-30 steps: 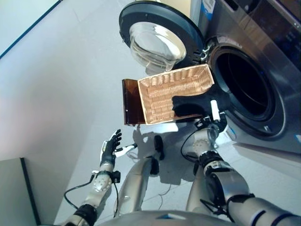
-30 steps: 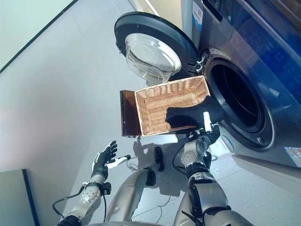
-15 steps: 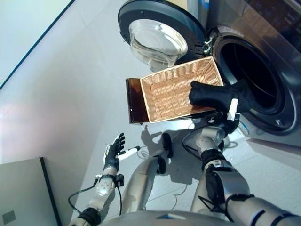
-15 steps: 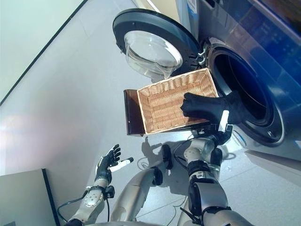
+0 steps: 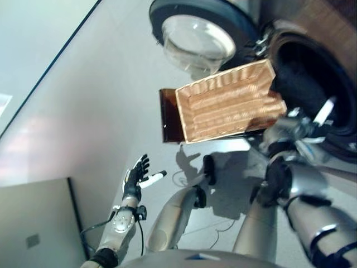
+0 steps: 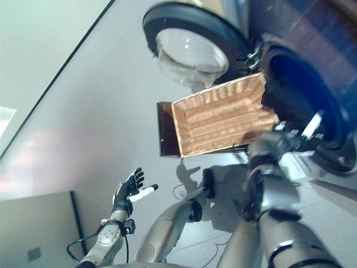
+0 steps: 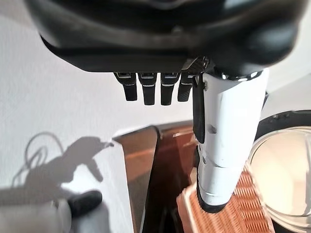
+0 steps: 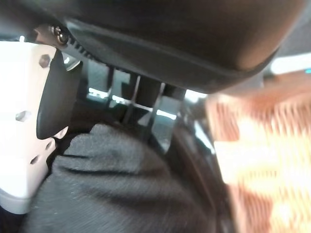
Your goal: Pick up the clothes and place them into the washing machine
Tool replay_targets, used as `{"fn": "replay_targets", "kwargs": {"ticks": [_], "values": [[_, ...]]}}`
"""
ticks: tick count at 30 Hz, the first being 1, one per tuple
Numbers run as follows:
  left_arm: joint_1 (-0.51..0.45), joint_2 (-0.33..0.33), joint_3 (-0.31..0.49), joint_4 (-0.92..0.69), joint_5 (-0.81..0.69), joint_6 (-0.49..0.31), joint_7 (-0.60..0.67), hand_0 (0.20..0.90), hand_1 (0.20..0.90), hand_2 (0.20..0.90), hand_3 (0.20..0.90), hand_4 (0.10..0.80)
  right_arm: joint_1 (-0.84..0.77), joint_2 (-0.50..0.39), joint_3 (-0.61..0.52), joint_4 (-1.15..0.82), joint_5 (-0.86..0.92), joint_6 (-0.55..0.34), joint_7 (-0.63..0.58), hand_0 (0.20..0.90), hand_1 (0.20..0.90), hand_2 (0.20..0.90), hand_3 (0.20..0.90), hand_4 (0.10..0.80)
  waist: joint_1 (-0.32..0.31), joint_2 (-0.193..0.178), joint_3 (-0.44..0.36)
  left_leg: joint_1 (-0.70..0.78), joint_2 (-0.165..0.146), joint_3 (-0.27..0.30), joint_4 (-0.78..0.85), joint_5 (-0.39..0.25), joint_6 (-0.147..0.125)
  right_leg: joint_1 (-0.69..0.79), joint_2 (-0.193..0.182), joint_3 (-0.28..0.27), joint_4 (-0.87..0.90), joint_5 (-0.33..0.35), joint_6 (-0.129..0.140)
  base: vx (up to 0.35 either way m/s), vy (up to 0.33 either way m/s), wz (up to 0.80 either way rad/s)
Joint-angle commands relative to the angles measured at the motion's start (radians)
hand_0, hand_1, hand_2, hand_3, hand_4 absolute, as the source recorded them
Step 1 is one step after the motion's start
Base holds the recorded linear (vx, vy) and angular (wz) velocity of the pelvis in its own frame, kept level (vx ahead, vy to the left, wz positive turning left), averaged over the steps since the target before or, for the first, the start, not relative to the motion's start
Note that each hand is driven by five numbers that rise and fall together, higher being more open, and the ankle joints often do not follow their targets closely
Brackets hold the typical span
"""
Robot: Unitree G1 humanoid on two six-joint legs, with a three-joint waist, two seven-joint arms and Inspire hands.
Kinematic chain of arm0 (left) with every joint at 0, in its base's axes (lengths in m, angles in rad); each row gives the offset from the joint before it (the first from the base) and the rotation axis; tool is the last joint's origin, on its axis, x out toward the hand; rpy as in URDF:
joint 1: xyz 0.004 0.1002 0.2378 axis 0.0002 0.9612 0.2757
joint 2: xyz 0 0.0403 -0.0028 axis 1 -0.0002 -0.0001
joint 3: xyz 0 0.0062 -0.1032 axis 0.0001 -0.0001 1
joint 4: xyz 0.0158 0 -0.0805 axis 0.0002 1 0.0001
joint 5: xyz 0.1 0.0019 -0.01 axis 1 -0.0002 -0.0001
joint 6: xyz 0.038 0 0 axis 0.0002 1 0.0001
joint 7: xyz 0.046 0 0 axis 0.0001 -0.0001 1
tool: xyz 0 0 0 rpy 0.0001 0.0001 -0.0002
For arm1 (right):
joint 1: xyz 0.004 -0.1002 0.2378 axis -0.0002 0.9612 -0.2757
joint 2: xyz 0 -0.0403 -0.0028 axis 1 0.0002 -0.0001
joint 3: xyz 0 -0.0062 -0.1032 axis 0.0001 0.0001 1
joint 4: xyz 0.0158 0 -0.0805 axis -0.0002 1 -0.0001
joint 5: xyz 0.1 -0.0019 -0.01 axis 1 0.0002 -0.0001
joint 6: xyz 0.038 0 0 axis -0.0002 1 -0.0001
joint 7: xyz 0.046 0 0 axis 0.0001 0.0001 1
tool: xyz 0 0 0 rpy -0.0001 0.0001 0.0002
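Dark garment (image 8: 121, 189) gone from basket (image 5: 223, 103) | right hand (image 8: 146, 29) fingers clamp it | left hand (image 5: 134, 177) spread

A laundry area: a front-loading washing machine (image 5: 329, 67), its round door (image 5: 198, 33) open.

A dark grey, soft knitted garment (image 8: 121, 189) fills the lower middle of the right wrist view, bunched in rounded folds right beside the white-covered thumb. The grey front-loading washing machine (image 6: 304, 84) stands at the upper right of the eye views, its round drum mouth dark and open. Its round door with a clear glass bowl (image 5: 201, 42) is swung wide open at the top centre.
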Motion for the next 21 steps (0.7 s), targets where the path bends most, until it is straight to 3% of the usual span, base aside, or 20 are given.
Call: {"fn": "replay_targets", "kwargs": {"ticks": [1,5,7,8,9,16,21], "values": [[0.019,0.127,0.109,0.011,-0.001,-0.07,0.076,0.9,0.9,0.9,0.9,0.8,-0.242,-0.254,0.272,-0.158,-0.17,-0.018,0.076,0.9,0.9,0.9,0.9,0.8,0.011,0.027,-0.067,-0.067,0.014,-0.027,0.135,-0.119,-0.064,0.019,0.036,-0.005,-0.008,-0.078,-0.069,0.034,0.029,-0.05],[0.022,0.108,0.11,0.07,-0.012,-0.061,0.08,0.9,0.9,0.9,0.9,0.8,-0.26,-0.222,0.317,-0.142,-0.184,0.022,0.12,0.9,0.9,0.9,0.9,0.8,0.005,0.03,-0.078,-0.068,0.016,-0.01,0.128,-0.118,-0.062,0.01,0.048,0.012,-0.011,-0.072,-0.068,0.053,0.039,-0.14],[0.025,0.094,0.101,0.101,-0.027,-0.06,0.071,0.9,0.9,0.9,0.9,0.8,-0.258,-0.209,0.299,-0.125,-0.178,0.023,0.129,0.9,0.9,0.9,0.9,0.8,-0.003,0.033,-0.074,-0.073,0.022,0.006,0.121,-0.095,-0.054,0.005,0.057,0.01,-0.019,-0.043,-0.072,-0.022,0.044,-0.08],[0.02,0.089,0.1,0.103,-0.03,-0.058,0.069,0.9,0.9,0.9,0.9,0.8,-0.256,-0.206,0.299,-0.123,-0.182,0.024,0.131,0.9,0.9,0.9,0.9,0.8,-0.003,0.029,-0.081,-0.063,0.016,-0.005,0.122,-0.119,-0.061,0.016,0.053,0.016,-0.017,-0.068,-0.067,-0.102,0.02,-0.07],[0.02,0.089,0.1,0.103,-0.031,-0.058,0.068,0.9,0.9,0.9,0.9,0.8,-0.255,-0.206,0.298,-0.124,-0.182,0.024,0.131,0.9,0.9,0.9,0.9,0.8,-0.006,0.034,-0.074,-0.072,0.022,0.008,0.122,-0.095,-0.054,0.007,0.055,0.009,-0.019,-0.043,-0.071,0.089,0.01,-0.09],[0.017,0.072,0.091,0.094,-0.055,-0.052,0.028,0.9,0.9,0.9,0.9,0.8,-0.192,-0.179,0.253,-0.119,-0.186,0.01,0.129,0.9,0.9,0.9,0.9,0.8,-0.017,0.028,-0.082,-0.051,0.012,-0.003,0.108,-0.114,-0.061,0.034,0.051,0.01,-0.037,-0.054,-0.068,-0.015,0.019,-0.01],[0.017,0.067,0.09,0.117,-0.049,-0.045,0.021,0.9,0.9,0.9,0.9,0.8,-0.11,-0.125,0.212,-0.096,-0.179,0.017,0.14,0.9,0.9,0.9,0.9,0.8,-0.024,0.021,-0.075,-0.054,0.019,0.007,0.109,-0.092,-0.052,0.039,0.058,0.0,-0.048,-0.025,-0.073,-0.046,0.009,-0.02]]}}
